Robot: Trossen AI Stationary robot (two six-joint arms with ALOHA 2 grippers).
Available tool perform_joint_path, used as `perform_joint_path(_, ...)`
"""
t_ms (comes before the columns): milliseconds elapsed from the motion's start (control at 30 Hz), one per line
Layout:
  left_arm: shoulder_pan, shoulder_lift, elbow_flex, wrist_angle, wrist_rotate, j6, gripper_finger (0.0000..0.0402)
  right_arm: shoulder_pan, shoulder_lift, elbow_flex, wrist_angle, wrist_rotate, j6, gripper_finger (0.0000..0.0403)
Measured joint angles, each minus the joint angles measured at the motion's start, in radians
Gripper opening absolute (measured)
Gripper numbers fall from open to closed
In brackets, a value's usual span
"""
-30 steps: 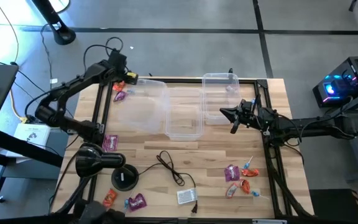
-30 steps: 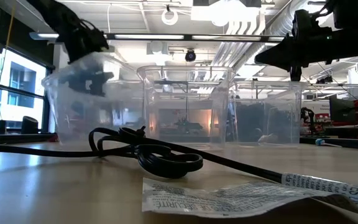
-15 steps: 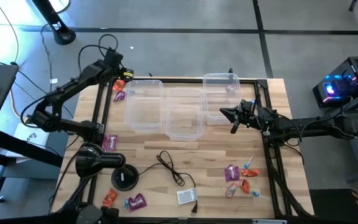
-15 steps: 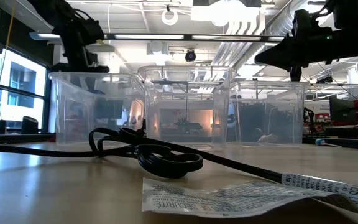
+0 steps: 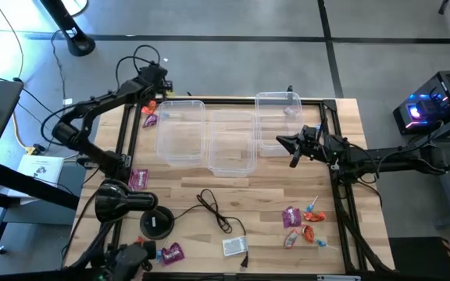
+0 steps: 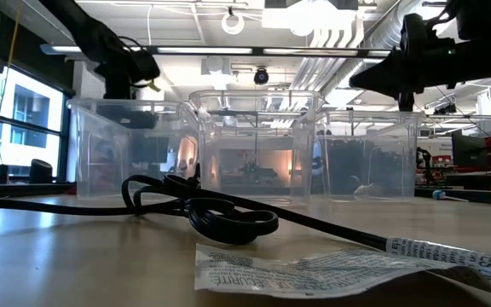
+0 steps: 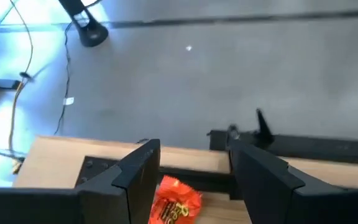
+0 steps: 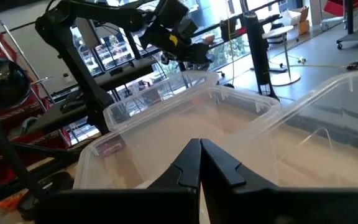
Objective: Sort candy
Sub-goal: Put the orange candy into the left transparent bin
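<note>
The candy lies loose on the wooden table: an orange piece [image 5: 151, 105] and a purple piece [image 5: 148, 119] at the far left corner, a purple one [image 5: 138, 179] at the left edge, another [image 5: 170, 252] near the front, and a mixed cluster [image 5: 303, 222] at the near right. My left gripper [image 5: 156, 80] hovers open over the far left corner. In its wrist view the orange candy [image 7: 176, 202] shows between and beyond its fingers [image 7: 194, 180], untouched. My right gripper [image 5: 281, 141] is shut and level beside the right bin, holding nothing [image 8: 199, 149].
Three clear bins stand in a row across the far half: left [image 5: 180, 131], middle [image 5: 231, 148] and right [image 5: 276, 121]. A black cable [image 5: 213, 207] runs to a flat white paper tag near the front edge. A black round base [image 5: 156, 224] stands at the near left.
The left bin, tilted and off its bottom a second ago, has come down and now stands level in the row. My left gripper has come away from it toward the far left corner, turning and sinking a little over the orange candy, still open.
</note>
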Motion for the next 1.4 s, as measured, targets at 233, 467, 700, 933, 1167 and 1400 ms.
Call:
perform_joint_path(233,0.000,0.085,0.000,-0.038,-0.156,-0.048,0.0190,0.000,0.000,0.000,-0.034,0.001,0.031,0.0000)
perform_joint_path(467,0.021,0.159,0.000,-0.014,-0.029,-0.102,0.0190,0.000,0.000,0.000,-0.036,0.001,0.041,0.0000)
perform_joint_path(700,0.031,0.232,0.000,-0.016,0.096,-0.084,0.0190,0.000,0.000,0.000,-0.051,0.001,0.051,0.0000)
perform_joint_path(933,0.046,0.265,0.004,-0.048,0.214,-0.024,0.0189,0.000,0.001,0.000,-0.070,0.003,0.069,0.0000)
perform_joint_path(1167,0.043,0.268,-0.001,-0.059,0.406,0.028,0.0189,0.000,0.001,0.000,-0.073,0.004,0.069,0.0000)
perform_joint_path(1400,0.029,0.269,-0.001,-0.044,0.403,0.023,0.0189,0.000,0.001,0.000,-0.073,0.012,0.069,0.0000)
